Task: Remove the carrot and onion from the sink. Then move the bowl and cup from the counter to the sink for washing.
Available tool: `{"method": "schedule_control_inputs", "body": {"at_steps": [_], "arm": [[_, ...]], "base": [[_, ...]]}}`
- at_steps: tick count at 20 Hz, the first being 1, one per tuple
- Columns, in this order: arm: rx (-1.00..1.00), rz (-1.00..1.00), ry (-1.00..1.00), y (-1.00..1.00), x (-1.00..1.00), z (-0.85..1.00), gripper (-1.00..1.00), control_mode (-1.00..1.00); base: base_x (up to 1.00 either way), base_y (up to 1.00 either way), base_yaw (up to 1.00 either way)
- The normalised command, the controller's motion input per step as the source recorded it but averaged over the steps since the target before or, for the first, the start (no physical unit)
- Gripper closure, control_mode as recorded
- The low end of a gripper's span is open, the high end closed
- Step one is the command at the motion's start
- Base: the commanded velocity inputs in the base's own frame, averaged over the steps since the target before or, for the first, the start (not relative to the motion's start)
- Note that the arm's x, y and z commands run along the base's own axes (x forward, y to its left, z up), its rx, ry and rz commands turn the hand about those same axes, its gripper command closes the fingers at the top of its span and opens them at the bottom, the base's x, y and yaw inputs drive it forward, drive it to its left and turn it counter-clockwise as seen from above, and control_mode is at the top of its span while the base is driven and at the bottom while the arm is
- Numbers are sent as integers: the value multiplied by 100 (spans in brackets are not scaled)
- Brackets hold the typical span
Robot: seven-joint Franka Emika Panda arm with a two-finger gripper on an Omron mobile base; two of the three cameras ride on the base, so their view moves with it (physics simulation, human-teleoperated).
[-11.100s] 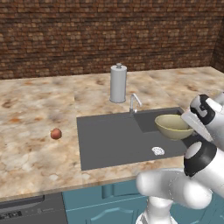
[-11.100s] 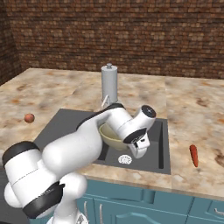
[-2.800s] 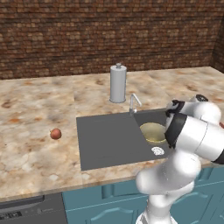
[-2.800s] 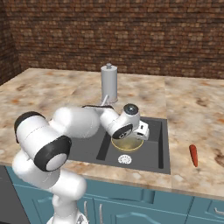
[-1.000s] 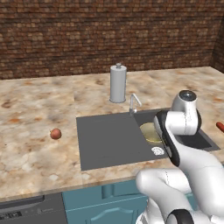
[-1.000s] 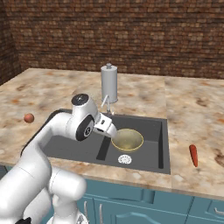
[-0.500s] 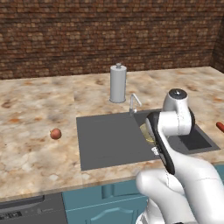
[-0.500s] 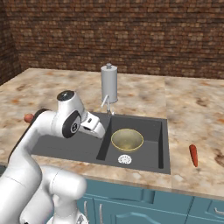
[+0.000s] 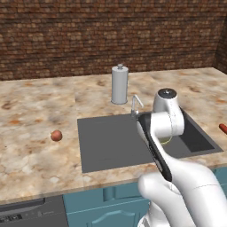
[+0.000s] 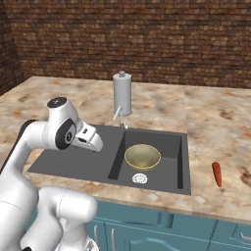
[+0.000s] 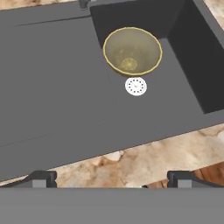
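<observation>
Your gripper (image 11: pixel 111 178) hangs empty above the sink (image 10: pixel 73 164)'s flat panel, its fingertips spread wide, the forearm angled downward. The bowl (image 10: pixel 142 156) sits in the basin beside the drain (image 10: pixel 139 178); the carrot (image 10: pixel 216 174) and onion (image 9: pixel 56 135) lie on the counter (image 9: pixel 35 115).

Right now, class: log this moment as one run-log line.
gripper: open, empty, over sink | bowl: in basin | carrot: on counter | onion: on counter | paper towel holder: behind sink
</observation>
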Motion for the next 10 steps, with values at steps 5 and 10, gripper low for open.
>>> {"method": "schedule_control_inputs", "body": {"at_steps": [5, 10], "arm": [[0, 8, 7, 46, -9, 8, -100, -100], [0, 7, 5, 49, -9, 8, -100, -100]], "base": [[0, 0, 0], [0, 0, 0]]}}
